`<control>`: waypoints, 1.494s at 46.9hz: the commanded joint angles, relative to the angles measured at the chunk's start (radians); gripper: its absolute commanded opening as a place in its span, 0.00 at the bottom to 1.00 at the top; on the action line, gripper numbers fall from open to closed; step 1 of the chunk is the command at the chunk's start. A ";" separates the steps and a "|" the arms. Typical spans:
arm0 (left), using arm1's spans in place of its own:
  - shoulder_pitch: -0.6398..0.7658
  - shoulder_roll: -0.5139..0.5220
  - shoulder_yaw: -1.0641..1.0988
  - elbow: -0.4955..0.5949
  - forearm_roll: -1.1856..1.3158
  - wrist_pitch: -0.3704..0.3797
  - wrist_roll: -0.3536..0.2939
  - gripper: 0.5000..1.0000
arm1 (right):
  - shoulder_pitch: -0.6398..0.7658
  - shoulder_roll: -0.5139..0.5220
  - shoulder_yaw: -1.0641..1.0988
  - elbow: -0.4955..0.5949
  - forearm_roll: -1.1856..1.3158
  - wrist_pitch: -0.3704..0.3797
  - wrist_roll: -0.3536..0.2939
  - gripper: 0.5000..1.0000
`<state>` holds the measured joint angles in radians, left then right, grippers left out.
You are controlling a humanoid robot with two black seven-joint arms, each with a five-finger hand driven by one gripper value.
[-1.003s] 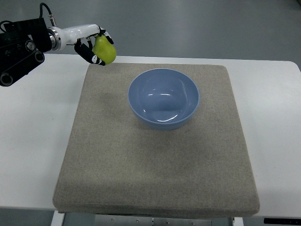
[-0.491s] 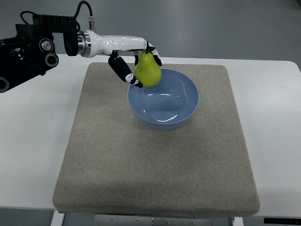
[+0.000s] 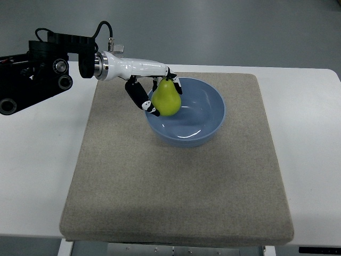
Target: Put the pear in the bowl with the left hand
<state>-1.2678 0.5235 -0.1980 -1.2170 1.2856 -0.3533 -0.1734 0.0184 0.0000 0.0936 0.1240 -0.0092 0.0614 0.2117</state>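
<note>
The left hand (image 3: 157, 94) has carried the pear (image 3: 167, 99) from beyond the mat's ten o'clock corner to over the bowl's (image 3: 210, 125) nine o'clock rim.

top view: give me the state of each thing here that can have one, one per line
pear: held in the left hand, at the bowl's left rim, not released
left hand: fingers closed around the pear, arm reaching in from the left
bowl: upright on the mat, nothing lying in it yet
mat: flat on the table, carrying the bowl
table: white, under the mat
right hand: not in view
</note>
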 commanded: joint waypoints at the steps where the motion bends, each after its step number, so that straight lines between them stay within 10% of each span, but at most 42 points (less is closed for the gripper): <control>1: 0.004 -0.014 0.000 0.001 0.000 0.000 0.000 0.14 | 0.000 0.000 0.000 0.000 0.001 0.000 0.000 0.85; 20: 0.005 -0.017 -0.001 0.004 -0.019 0.000 0.002 0.98 | 0.000 0.000 0.000 0.000 0.000 0.000 0.000 0.85; 70: 0.100 -0.003 -0.228 0.465 -0.870 -0.010 0.018 0.99 | 0.000 0.000 0.000 0.000 0.000 0.000 0.000 0.85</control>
<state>-1.1860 0.5199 -0.4277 -0.7827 0.4766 -0.3469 -0.1577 0.0184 0.0000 0.0936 0.1243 -0.0092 0.0614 0.2118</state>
